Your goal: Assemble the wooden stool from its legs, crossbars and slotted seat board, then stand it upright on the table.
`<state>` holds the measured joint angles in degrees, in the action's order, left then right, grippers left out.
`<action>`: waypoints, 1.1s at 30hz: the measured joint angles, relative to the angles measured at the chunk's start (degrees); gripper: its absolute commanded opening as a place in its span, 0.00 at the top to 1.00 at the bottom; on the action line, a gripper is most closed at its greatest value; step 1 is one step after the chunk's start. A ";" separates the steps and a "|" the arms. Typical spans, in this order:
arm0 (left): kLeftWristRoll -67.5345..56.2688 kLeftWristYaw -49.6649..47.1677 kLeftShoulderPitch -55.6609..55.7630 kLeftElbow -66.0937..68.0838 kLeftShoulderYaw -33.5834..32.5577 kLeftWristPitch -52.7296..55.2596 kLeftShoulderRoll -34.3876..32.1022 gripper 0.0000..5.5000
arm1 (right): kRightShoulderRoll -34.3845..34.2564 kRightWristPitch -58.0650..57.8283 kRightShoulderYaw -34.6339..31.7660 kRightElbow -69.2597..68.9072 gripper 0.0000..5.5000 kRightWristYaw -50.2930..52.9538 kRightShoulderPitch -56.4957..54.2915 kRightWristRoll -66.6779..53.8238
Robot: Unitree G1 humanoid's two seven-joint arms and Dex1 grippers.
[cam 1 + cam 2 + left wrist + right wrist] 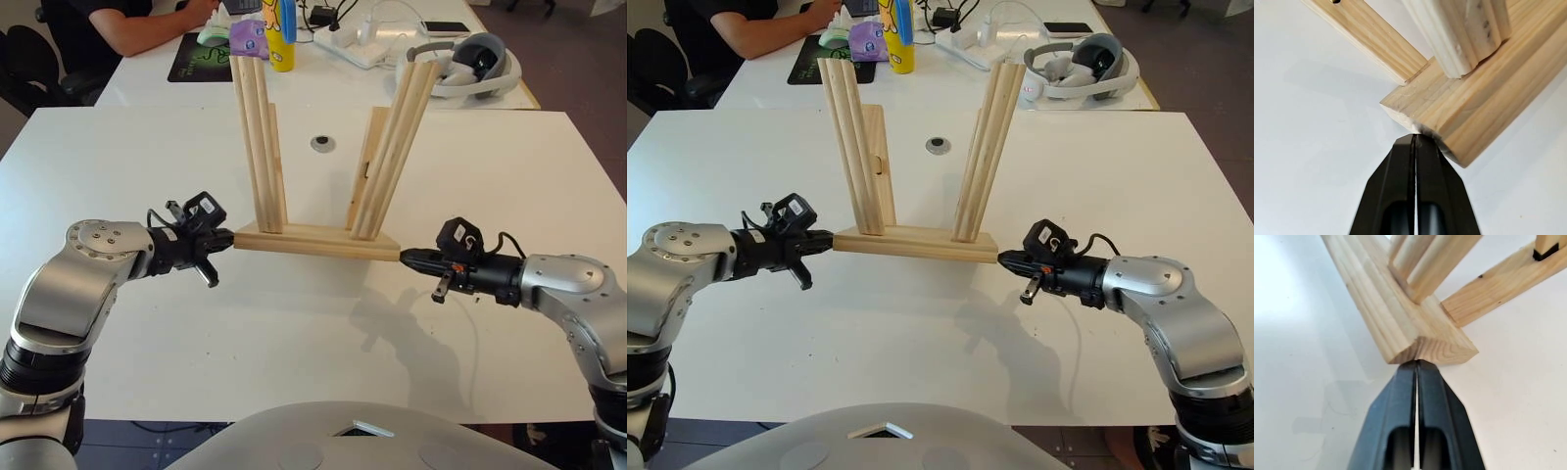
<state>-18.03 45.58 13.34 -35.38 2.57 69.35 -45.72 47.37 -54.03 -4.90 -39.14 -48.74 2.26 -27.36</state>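
Above the centre of the white table (294, 372), the wooden stool (916, 243) is inverted: its seat board (315, 242) is being held up off the surface between the grippers, and the left leg cluster (257, 147) and right leg cluster (400, 137) are rising from it and splaying outward. The left gripper (231, 237) is butting its tip against the board's left end, and the right gripper (405, 257) is doing the same at the right end. Both arms are lying low and roughly in line with the board. Each gripper is fully closed with nothing between its fingers. My judgement is that the arms are clamping the board endwise between them, to steady it or to prepare for turning it over. Assembly is looking complete, but the stool is not yet standing upright. The eye views are giving the overall layout, including a cable grommet (321, 143) beyond the stool and a yellow bottle (281, 34) on the far table. The wrist views are adding contact detail. The left fingers (1396, 186) are meeting with no gap and bearing near the middle of the board's end face. The right fingers (1396, 421) are pressing centrally on the end grain. The left wrist view is also showing a flat slat (1371, 39) joining the board's edge beside the legs.
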 measured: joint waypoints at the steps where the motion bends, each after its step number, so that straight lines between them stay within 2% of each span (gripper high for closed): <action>1: -0.66 0.06 0.22 -0.21 -0.80 0.78 -0.26 1.00 | 0.07 -1.31 -0.99 -0.85 0.99 -0.02 0.10 -1.66; 13: -6.14 -0.08 2.81 -2.15 -6.11 8.14 1.56 1.00 | 0.78 -3.54 -6.27 -0.93 0.99 0.00 -1.66 -5.08; 15: -6.25 -0.25 3.03 -2.15 -5.75 7.98 1.54 1.00 | 1.32 -2.79 -5.72 -0.65 0.99 0.01 -1.76 -4.62; 18: -4.87 -2.20 2.65 -0.34 -4.03 2.11 2.91 1.00 | 1.04 3.58 -3.75 2.77 0.99 2.60 -2.08 0.39; 20: -1.44 -5.99 0.74 1.97 -1.60 -6.41 4.90 1.00 | -2.46 7.57 -2.90 6.89 0.99 6.48 -2.08 2.97; 28: 10.47 -19.37 -10.39 4.30 3.07 -16.70 6.30 1.00 | -9.45 15.33 -5.00 12.82 0.99 13.26 3.42 6.29; 33: 13.64 -24.63 -18.79 5.59 8.27 -23.48 12.49 1.00 | -20.59 22.29 0.59 17.71 0.99 22.95 6.62 11.66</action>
<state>-4.39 20.95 -5.45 -29.79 10.84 45.88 -33.23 26.78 -31.74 -4.32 -21.42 -25.79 8.88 -15.70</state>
